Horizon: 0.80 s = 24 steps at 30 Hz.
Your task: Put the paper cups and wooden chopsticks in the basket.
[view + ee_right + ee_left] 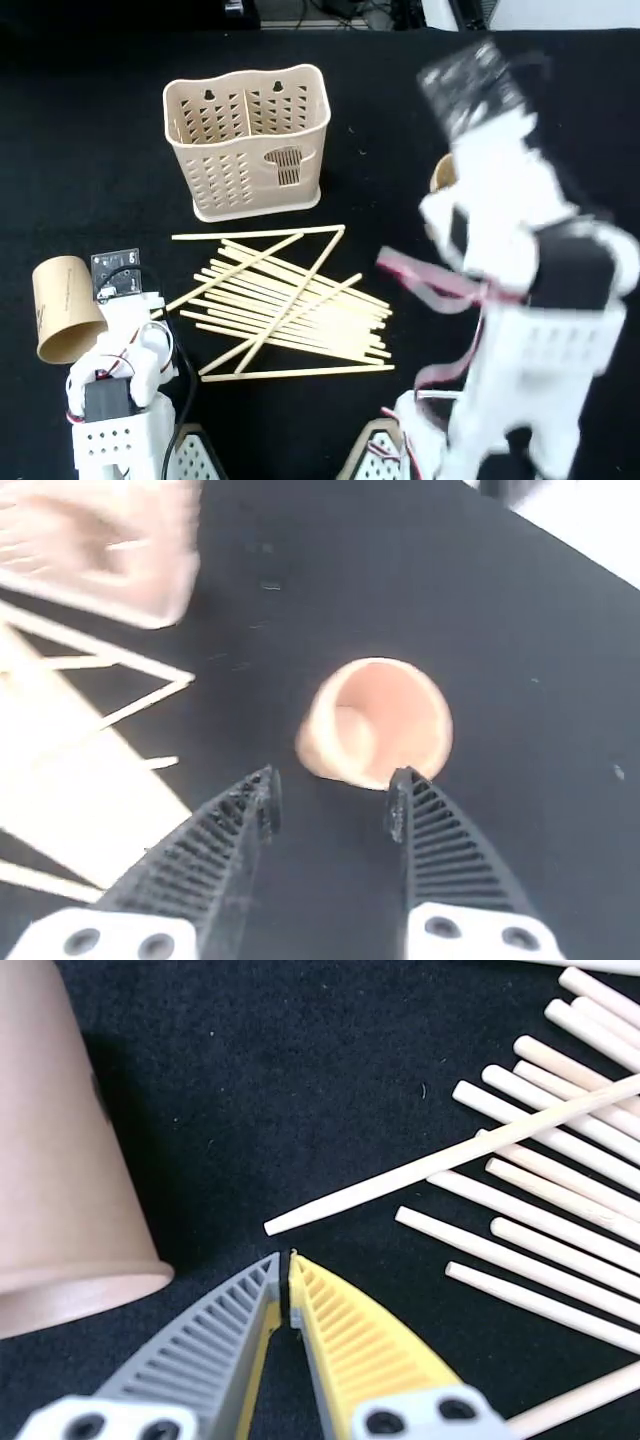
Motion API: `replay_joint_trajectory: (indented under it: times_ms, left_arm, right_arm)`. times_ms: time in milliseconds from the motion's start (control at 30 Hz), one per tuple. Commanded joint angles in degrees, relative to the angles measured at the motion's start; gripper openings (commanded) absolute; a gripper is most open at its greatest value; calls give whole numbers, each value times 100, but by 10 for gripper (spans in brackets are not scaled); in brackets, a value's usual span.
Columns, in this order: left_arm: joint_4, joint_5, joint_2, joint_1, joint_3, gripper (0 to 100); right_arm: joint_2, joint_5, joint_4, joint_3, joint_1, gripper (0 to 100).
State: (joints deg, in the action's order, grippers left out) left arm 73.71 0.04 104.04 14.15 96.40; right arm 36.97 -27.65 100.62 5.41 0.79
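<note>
The task looks barely begun. In the high view the basket [245, 140] stands upright in the upper middle of the frame, and as far as its two compartments can be seen, neither a cup nor a chopstick is in it. The chopsticks [285, 305] lie in a loose, crossed pile on the black table [90, 150] in the centre, just below the basket.

One paper cup [65, 305] lies on its side at the left edge, beside the left arm. The left gripper [286, 1265] has its jaws pressed together on nothing, its tip close to the end of one stick and near that cup.

The second cup [375, 720] stands upright at the right of the high view, mostly hidden behind the right arm. The right gripper [330, 798] has its jaws spread apart. The cup stands just ahead of them and is not yet between them.

Judged from this, both cups and every chopstick are left to move.
</note>
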Motion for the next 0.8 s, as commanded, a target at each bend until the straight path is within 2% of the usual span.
replay_joint_trajectory:
  times_ms: [0,167,300,467,600,767]
  left_arm:
    - [-79,35,18,-31,92,31]
    - [-79,35,18,-31,92,31]
    - [-79,35,18,-31,92,31]
    - [-79,35,18,-66,92,30]
    - [-79,35,18,-40,92,30]
    - [-79,35,18,-66,92,31]
  right_arm:
    - [1165,44,-79,-1218,756,191]
    - [2659,44,-642,-3398,1319,191]
    - [3873,44,-914,-4963,1424,191]
    - [5059,-9,-1055,-5499,1433,191]
    - [5068,-9,-1275,-5587,1442,191]
    - [4251,35,-2040,-5982,1451,191]
